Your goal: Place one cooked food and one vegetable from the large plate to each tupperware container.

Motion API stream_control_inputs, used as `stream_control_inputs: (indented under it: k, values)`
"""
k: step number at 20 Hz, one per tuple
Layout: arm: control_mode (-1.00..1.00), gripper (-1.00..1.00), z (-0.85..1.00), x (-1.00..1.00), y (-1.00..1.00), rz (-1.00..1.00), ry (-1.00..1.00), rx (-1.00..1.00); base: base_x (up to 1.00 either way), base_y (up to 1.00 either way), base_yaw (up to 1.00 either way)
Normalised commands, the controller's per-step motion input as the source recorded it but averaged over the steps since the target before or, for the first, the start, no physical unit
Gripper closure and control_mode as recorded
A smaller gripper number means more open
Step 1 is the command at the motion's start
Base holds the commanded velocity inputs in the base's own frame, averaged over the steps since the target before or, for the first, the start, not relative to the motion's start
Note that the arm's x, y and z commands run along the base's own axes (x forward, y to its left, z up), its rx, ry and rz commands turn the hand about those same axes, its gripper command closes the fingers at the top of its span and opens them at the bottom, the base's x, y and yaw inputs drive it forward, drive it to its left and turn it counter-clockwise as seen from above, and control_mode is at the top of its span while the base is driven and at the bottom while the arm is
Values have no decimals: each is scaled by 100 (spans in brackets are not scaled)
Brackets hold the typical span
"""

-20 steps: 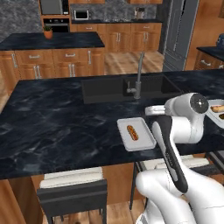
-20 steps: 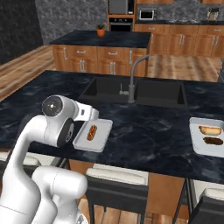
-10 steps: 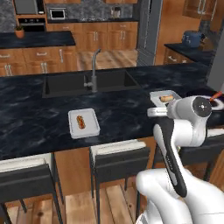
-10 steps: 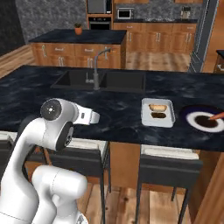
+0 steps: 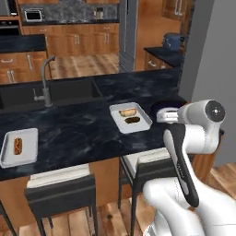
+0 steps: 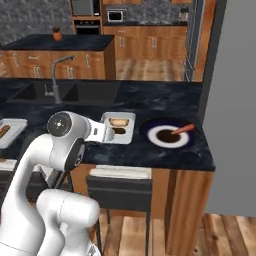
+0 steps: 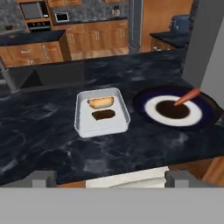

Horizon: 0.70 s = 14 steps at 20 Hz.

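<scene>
Dark marble tabletop (image 7: 43,135) carries everything here. The large plate (image 7: 209,114) sits near the tabletop's right end, with an orange carrot-like vegetable (image 7: 187,96) lying on it, one end reaching over the rim of its dark round centre (image 7: 171,109). Just left of it is one tupperware container (image 7: 80,122), holding a bun-like food (image 7: 100,102) and a dark piece (image 7: 103,115). The other container (image 5: 6,156) lies well apart, far along the tabletop, with a hot dog (image 5: 17,145) in it.

The hand (image 7: 105,176) hangs short of the tabletop edge, its fingertips spread wide and holding nothing.

The step in hand looks like reaching for the vegetable. To do it well, the hand should come down over the plate, line its fingers across the vegetable's narrow width, and close near the middle so it does not tip; lifting straight up avoids dragging it against the rim.
</scene>
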Motion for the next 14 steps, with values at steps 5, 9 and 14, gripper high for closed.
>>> stream_control_inputs:
  k: [5, 9, 14]
  values:
    - [100, -100, 0, 0, 0, 0, 0, 0, 97, -86, -4]
    - [100, -100, 0, 0, 0, 0, 0, 0, 100, -24, 9]
    - [100, -100, 0, 0, 0, 0, 0, 0, 96, -20, 31]
